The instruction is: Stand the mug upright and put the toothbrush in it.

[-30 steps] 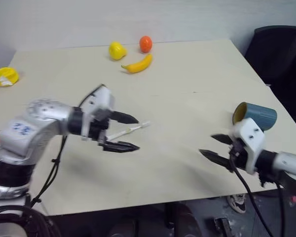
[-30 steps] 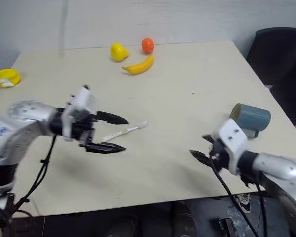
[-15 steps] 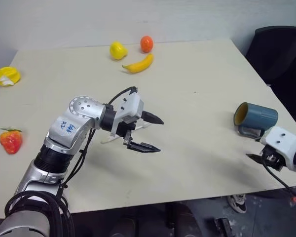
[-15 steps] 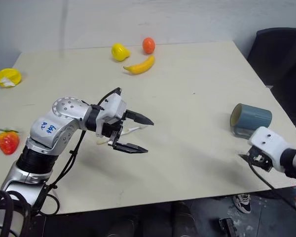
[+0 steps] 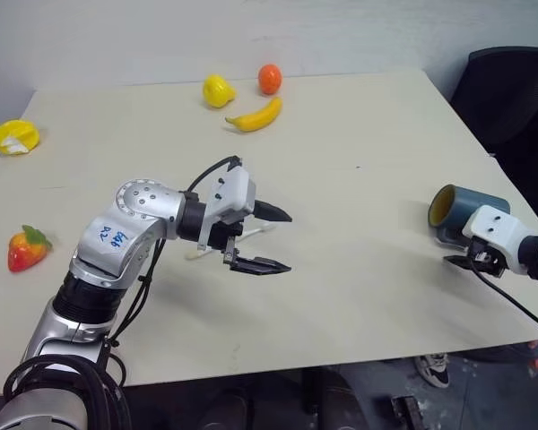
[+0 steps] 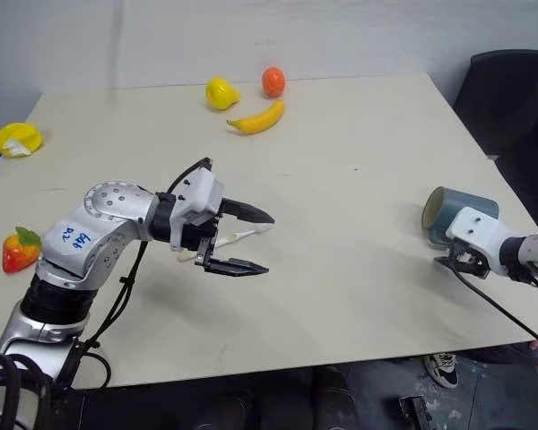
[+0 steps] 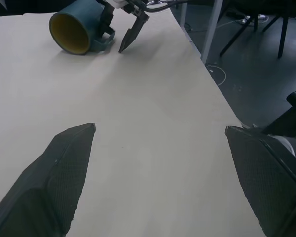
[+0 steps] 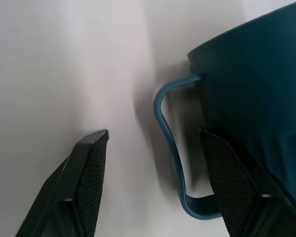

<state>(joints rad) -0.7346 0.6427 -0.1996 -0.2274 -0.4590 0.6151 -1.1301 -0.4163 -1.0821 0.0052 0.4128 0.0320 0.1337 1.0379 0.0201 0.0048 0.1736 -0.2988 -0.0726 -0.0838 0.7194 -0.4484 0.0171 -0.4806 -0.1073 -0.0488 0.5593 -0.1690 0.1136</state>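
While the cylindrical teal mug (image 5: 464, 211) lies sideways on the pale tabletop (image 5: 359, 134), the right claw (image 8: 153, 185) straddles its squarish handle (image 8: 170, 148) ungripped; the left claw (image 5: 271, 240) gapes, empty.

Teal mug (image 5: 466, 211) on side; cream toothbrush (image 6: 242, 235) lying flat.

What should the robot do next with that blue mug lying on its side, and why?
Probably ease the right gripper a little further in and shut it on the mug's handle. The mug lies on its side near the table's right edge, and the jaws stand open astride the handle loop without gripping it. The toothbrush lies below the open left gripper.
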